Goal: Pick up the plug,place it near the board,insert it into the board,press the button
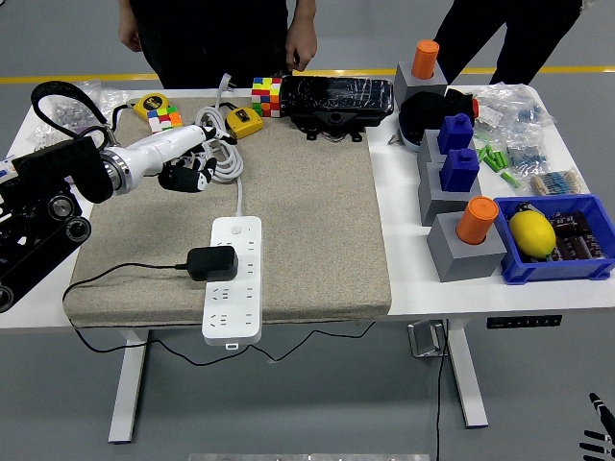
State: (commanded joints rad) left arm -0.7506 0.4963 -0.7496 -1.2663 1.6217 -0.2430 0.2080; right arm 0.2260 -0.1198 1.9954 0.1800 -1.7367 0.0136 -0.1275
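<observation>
While the plug (211,262) sits seated in the left row of sockets on the power strip (234,279), near the front edge of the grey mat (317,221), the left hand (184,163) reaches in from the table's left side and hangs over the mat's back-left part, beside the coiled white cable (220,146). Its white forearm lies roughly level, and its dark fingers (197,177) curl downward; whether they touch the cable or close on anything cannot be told. The plug's black cord (106,274) trails left across the mat and over its left edge. At the strip's far end a round button (234,230) shows on the white casing. Just inside the mat's back edge lie a yellow tape measure (244,121), a colour cube (266,96) and a black wrapped case (340,100). At the table's far edge a person stands with both hands (303,50) hanging at the sides. Only the fingertips of the right hand (598,440) show, at the picture's bottom-right corner, well below the table.
</observation>
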